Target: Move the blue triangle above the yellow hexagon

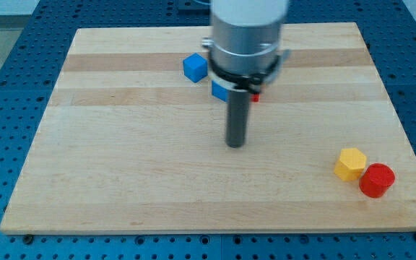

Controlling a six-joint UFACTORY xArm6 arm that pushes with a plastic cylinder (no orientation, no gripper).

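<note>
A yellow hexagon block [350, 163] lies near the view's lower right, touching a red round block [376, 180] just to its lower right. My tip [235, 144] rests on the board's middle, well left of both. A blue block [220, 90], mostly hidden behind the arm, lies just above the tip; its shape cannot be made out. A blue cube [194, 67] sits to its upper left. A sliver of a red block [254, 96] shows at the arm's right side.
The wooden board [121, 166] lies on a blue perforated table [6, 72]. The arm's grey cylinder [248, 32] hides part of the board's upper middle.
</note>
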